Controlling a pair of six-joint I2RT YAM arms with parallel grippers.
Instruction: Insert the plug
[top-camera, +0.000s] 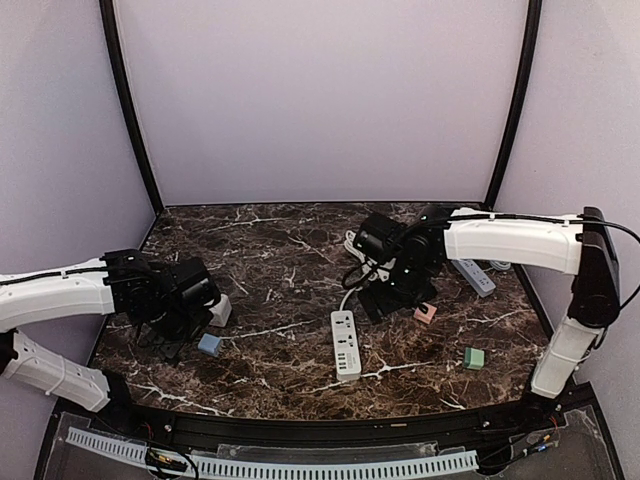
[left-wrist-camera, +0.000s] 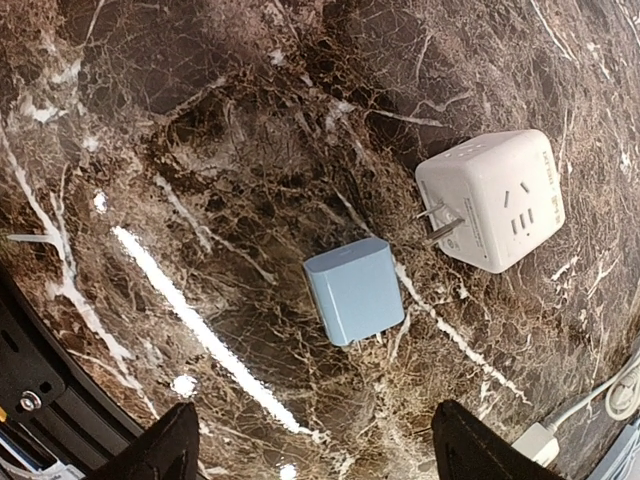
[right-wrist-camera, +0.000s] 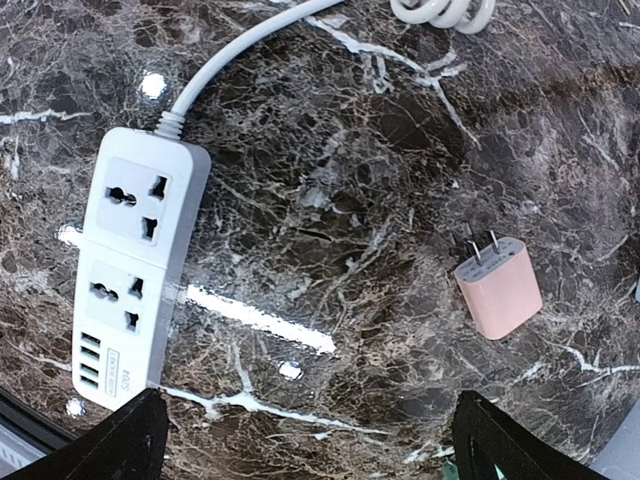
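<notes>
A white power strip (top-camera: 345, 343) lies at the table's centre front; in the right wrist view (right-wrist-camera: 140, 265) it shows two universal sockets and USB ports. A pink plug (right-wrist-camera: 498, 287) lies on its side to the right of it, prongs pointing away from me (top-camera: 425, 313). A light blue plug (left-wrist-camera: 354, 290) lies beside a white cube adapter (left-wrist-camera: 492, 198) at the left (top-camera: 209, 344). My left gripper (left-wrist-camera: 315, 460) is open and empty, hovering above the blue plug. My right gripper (right-wrist-camera: 315, 445) is open and empty, above bare marble between the strip and the pink plug.
A green plug (top-camera: 474, 357) lies at the front right. A grey power strip (top-camera: 475, 277) lies at the right under my right arm. The white strip's coiled cable (right-wrist-camera: 440, 10) lies behind it. The table is dark marble (top-camera: 280, 260) with purple walls around.
</notes>
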